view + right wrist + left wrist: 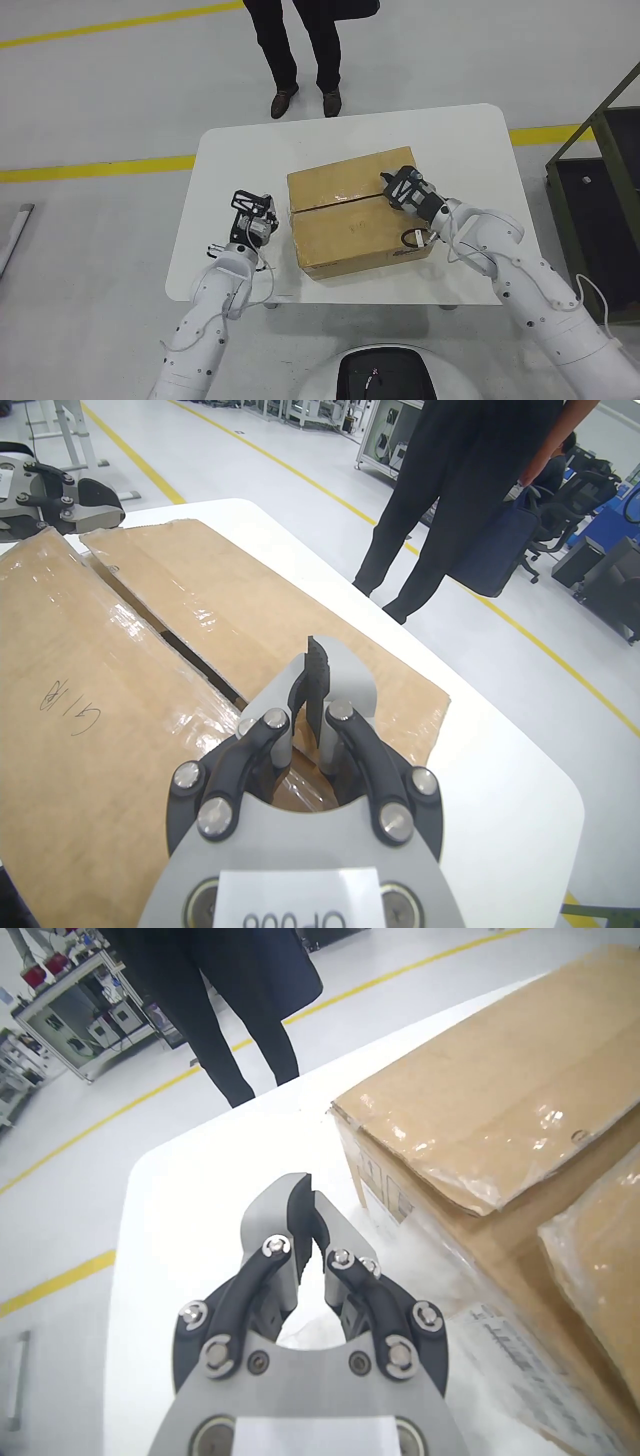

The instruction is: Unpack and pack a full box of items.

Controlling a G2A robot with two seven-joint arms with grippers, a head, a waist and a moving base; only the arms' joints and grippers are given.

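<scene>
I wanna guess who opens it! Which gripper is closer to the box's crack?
Right. The right gripper is over the box top, by the crack; the left gripper is beside the box, over the table.

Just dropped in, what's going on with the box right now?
The box sits on the table with both top flaps down and a narrow seam between them. The right gripper is shut and holds nothing. It is over the box top at one end of the seam. The left gripper is also shut, over the table beside the box's opposite end and clear of it. No flap is lifted yet.
</scene>
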